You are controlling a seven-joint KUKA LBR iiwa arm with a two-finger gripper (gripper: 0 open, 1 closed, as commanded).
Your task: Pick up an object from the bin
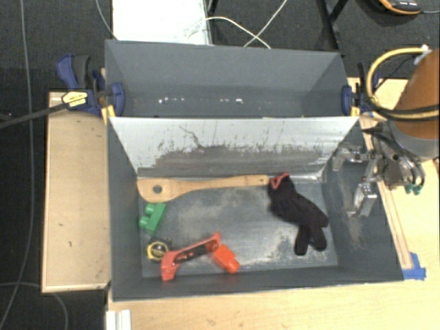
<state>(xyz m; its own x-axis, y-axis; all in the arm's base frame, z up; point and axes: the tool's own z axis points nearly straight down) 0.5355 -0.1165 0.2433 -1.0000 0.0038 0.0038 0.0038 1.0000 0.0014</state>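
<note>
So, view from the top camera: my gripper (pixel 363 199) hangs over the sloped right wall of the grey metal bin (pixel 227 139), above the floor. Whether it's open or closed, honestly can't tell from this angle, and there's nothing visibly in its grip. Closest thing to me is a black glove (pixel 300 215), crumpled on the right part of the floor with a bit of red at its upper end. A long wooden spoon (pixel 206 184) lies along the back, its handle end nearly touching the glove. Over on the left sits a small green block (pixel 152 216), and near the front edge there's an orange-red clamp tool (pixel 194 251) next to a little yellow-and-black round thing (pixel 157 249).
</note>
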